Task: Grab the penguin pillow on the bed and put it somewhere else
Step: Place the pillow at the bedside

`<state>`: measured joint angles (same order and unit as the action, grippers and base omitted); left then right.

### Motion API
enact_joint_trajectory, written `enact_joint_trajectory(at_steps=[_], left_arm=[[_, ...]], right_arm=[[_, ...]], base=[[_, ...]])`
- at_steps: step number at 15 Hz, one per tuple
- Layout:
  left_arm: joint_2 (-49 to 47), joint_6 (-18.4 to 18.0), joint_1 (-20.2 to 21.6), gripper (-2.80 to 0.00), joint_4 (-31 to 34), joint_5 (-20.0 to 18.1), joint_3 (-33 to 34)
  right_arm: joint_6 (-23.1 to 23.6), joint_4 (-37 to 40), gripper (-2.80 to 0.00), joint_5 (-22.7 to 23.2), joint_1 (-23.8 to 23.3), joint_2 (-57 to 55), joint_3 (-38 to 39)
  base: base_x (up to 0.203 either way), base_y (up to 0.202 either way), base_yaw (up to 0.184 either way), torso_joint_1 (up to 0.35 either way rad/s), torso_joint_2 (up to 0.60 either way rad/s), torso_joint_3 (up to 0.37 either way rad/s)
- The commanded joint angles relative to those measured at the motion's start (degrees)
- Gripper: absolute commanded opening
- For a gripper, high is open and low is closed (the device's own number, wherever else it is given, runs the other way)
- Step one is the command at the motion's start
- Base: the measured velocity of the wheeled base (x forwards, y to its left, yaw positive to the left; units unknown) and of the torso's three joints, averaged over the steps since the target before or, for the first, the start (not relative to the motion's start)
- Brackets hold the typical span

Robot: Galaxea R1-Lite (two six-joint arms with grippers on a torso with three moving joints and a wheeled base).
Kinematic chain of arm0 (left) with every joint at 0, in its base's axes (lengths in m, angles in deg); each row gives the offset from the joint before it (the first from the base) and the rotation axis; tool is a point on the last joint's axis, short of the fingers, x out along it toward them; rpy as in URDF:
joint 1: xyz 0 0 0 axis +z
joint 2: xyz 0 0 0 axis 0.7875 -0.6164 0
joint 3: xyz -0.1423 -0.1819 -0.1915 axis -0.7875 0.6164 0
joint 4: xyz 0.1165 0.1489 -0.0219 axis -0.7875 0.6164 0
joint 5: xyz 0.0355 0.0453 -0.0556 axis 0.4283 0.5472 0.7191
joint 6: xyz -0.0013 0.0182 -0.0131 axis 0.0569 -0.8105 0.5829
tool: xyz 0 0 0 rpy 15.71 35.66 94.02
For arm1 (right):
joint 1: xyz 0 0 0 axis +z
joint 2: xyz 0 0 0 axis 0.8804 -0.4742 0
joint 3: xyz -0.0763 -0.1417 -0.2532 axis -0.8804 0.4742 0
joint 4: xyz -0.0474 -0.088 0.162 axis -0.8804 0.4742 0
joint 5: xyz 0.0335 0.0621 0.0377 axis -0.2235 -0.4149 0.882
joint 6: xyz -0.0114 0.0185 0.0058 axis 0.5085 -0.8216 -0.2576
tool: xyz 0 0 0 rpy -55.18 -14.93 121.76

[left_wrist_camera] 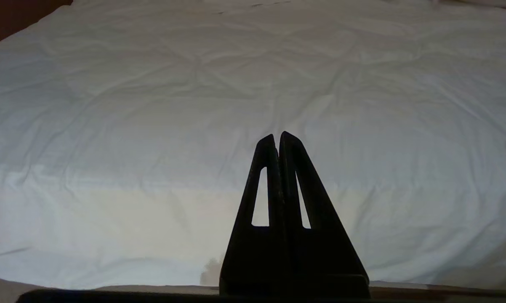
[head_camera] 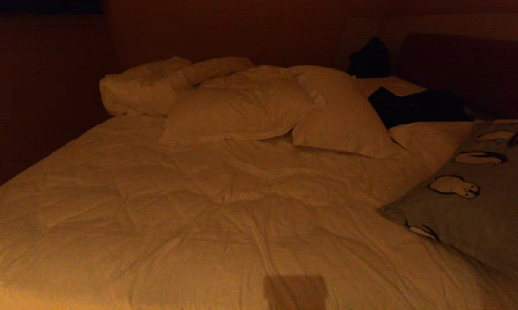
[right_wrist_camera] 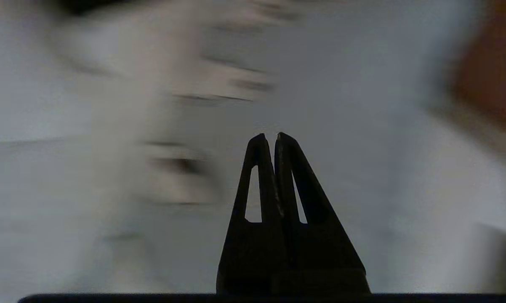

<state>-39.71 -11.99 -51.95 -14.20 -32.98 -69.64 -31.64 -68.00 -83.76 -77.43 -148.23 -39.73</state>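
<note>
The penguin pillow lies on the right side of the bed, pale grey-blue with black-and-white penguins, and runs out of the head view at the right edge. In the right wrist view its grey-blue cloth fills the picture behind my right gripper, with smeared penguin prints to one side. That gripper is shut, and nothing shows between its fingers. My left gripper is shut too and hangs over the bare cream-white duvet, holding nothing.
Two plain white pillows and a bundle of rolled bedding lie at the head of the bed. Dark clothing rests beside them, below the dark headboard. The bed's left edge borders a dark reddish wall.
</note>
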Motion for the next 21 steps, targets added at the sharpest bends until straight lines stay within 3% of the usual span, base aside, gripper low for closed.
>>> enact_joint_trajectory(at_steps=[1,4,10,14,17,21], left_arm=[[-0.04,0.04,0.06,-2.8,-0.02,0.0,0.18],[-0.04,0.04,0.09,-2.8,-0.02,0.0,0.18],[-0.04,0.04,0.07,-2.8,-0.02,0.0,0.18],[-0.04,0.04,0.0,-2.8,-0.02,0.0,0.18],[-0.04,0.04,0.0,-2.8,-0.02,0.0,0.18],[-0.04,0.04,0.06,-2.8,-0.02,0.0,0.18]], right_arm=[[6.92,10.19,-2.8,-14.35,-3.51,1.08,-0.07],[8.1,10.75,-2.8,-14.36,-5.26,-0.66,-0.09],[6.93,9.79,-2.8,-14.03,-4.5,-7.07,-2.5],[2.95,8.97,-2.8,-12.23,-0.68,-7.92,-3.42],[-0.43,9.81,-2.8,-5.07,3.07,-8.54,-3.37],[-0.58,10.03,-2.8,-5.01,4.46,-10.83,-3.05]], base=[[0.0,0.0,0.0,0.0,0.0,0.0],[0.0,0.0,0.0,0.0,0.0,0.0],[0.0,0.0,0.0,0.0,0.0,0.0],[0.0,0.0,0.0,0.0,0.0,0.0],[0.0,0.0,0.0,0.0,0.0,0.0],[0.0,0.0,0.0,0.0,0.0,0.0]])
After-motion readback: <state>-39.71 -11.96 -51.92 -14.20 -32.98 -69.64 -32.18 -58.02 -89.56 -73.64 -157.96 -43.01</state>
